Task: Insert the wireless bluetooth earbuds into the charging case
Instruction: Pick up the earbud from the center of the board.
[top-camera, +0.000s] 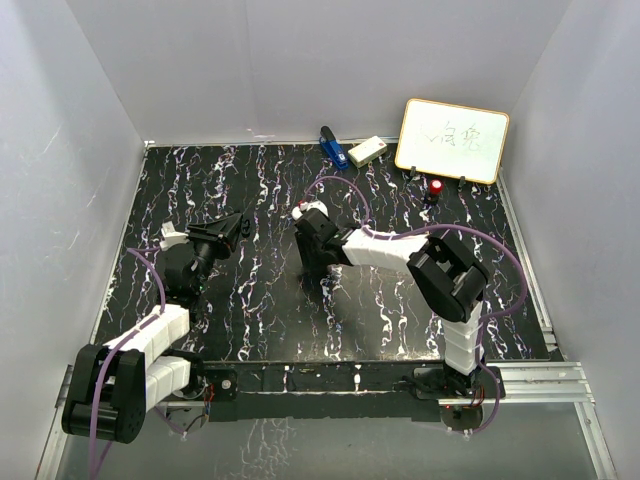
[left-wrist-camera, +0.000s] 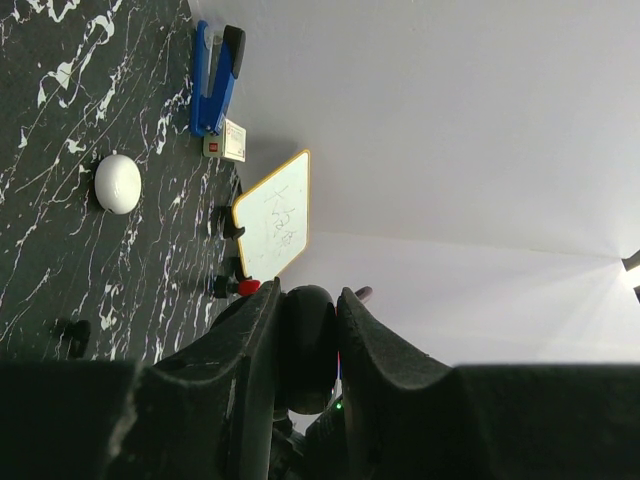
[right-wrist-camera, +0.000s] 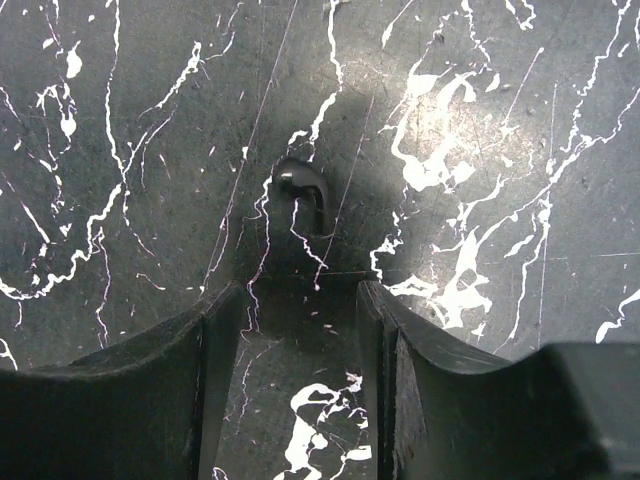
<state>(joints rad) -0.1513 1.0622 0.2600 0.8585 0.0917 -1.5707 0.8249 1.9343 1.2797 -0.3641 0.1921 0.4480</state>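
Note:
A round white object lies on the black marbled table in the left wrist view. My left gripper (left-wrist-camera: 308, 295) is raised over the left middle of the table (top-camera: 235, 225) and is shut on the black round charging case (left-wrist-camera: 305, 345). My right gripper (right-wrist-camera: 300, 290) points down at the table centre (top-camera: 308, 268), open and empty. A small dark earbud (right-wrist-camera: 298, 190) lies on the table just ahead of its fingertips, untouched.
A blue object (top-camera: 331, 146), a cream box (top-camera: 366, 151), a whiteboard (top-camera: 452, 140) and a red-capped item (top-camera: 436, 187) stand along the back edge. A small dark piece (left-wrist-camera: 72, 330) lies on the table near the round white object. Grey walls enclose the table.

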